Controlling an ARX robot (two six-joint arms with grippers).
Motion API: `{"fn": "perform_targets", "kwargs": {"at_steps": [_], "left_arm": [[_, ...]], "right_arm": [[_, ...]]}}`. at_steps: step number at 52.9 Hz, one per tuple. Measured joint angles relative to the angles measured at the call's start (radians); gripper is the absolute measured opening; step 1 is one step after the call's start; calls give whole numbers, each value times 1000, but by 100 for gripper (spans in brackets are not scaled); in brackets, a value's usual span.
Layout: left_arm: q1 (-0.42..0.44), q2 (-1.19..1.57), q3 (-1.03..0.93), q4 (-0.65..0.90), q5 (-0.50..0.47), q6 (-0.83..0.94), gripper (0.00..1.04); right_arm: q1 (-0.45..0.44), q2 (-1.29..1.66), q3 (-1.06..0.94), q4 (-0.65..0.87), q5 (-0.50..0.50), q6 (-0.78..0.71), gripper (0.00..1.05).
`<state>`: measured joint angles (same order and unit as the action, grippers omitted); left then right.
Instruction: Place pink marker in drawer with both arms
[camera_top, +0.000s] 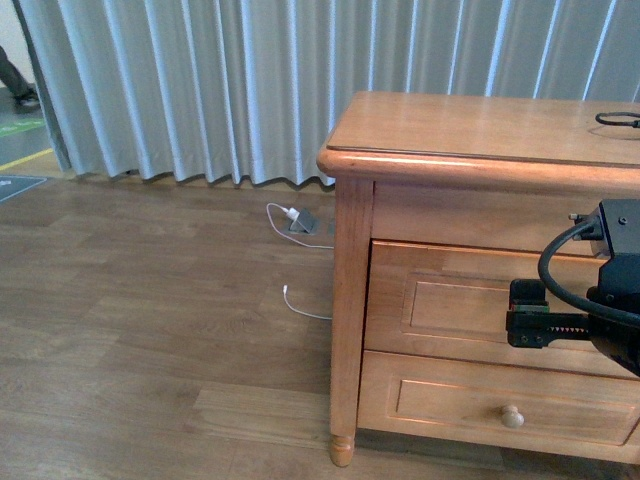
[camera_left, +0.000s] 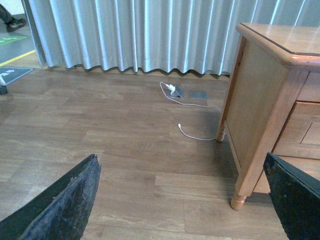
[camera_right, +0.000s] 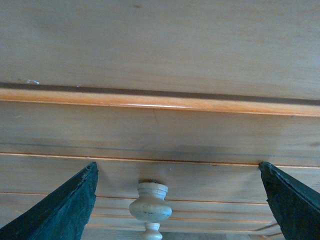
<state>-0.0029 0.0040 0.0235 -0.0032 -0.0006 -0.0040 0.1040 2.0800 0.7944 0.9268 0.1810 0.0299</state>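
The pink marker is out of view in all three frames. The drawer (camera_top: 450, 300) is the upper one of a light-brown dresser and it is closed. My right gripper (camera_top: 516, 315) hangs just in front of its panel, hiding its knob in the front view. In the right wrist view the round pale knob (camera_right: 150, 204) shows between the spread fingers of the right gripper (camera_right: 177, 166), nearer one finger, and nothing touches it. My left gripper (camera_left: 180, 157) is open over bare floor, left of the dresser's front leg (camera_left: 239, 200), holding nothing.
The lower drawer (camera_top: 440, 400) with its own knob (camera_top: 512, 416) is closed. A black cable (camera_top: 618, 120) lies on the dresser top (camera_top: 470, 125). A white charger and cord (camera_top: 298, 222) trail on the wood floor by a grey curtain (camera_top: 200, 80).
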Motion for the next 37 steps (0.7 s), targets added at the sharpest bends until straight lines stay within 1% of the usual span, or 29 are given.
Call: {"fn": "perform_targets", "kwargs": {"at_steps": [10,21,31,37], "left_arm": [[0,0,0,0,0,0,99],[0,0,0,0,0,0,99],[0,0,0,0,0,0,99],[0,0,0,0,0,0,99]], "right_arm": [[-3,-98,-74,-63,-36,0,96],[-8,-287,-206,-159,-115,1,96],[-61,-531,-330,-278,-199,6,96],[-127,-751,-427,-394,-264,7,96]]}}
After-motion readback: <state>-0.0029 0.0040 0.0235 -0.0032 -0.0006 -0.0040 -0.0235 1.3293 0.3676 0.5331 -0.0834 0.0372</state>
